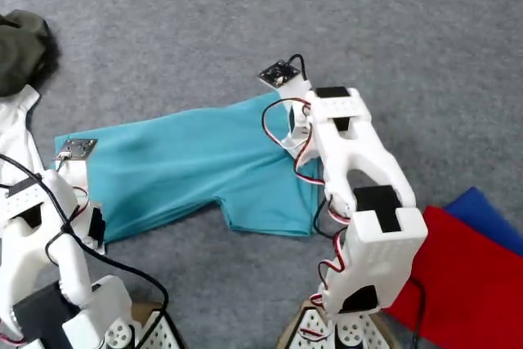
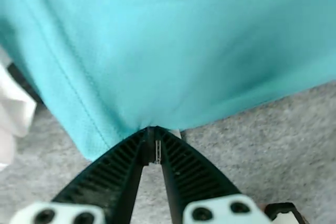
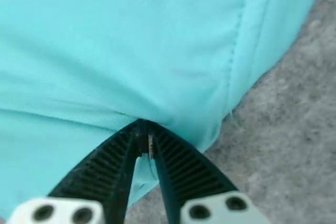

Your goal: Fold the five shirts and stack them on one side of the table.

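At bench centre: teal shirt, pinched at 9 o'clock by left end effector, at 3 o'clock by right end effector. Lift evenly, hold cloth taut, fold square.

Plain teal shirt; grey table; red shirt; blue shirt; white shirt; dark olive shirt.

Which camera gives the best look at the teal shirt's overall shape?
The high view: the teal shirt lies spread across the table, one sleeve visible. The wrist views show close patches of its cloth pinched in the left claw and right claw.
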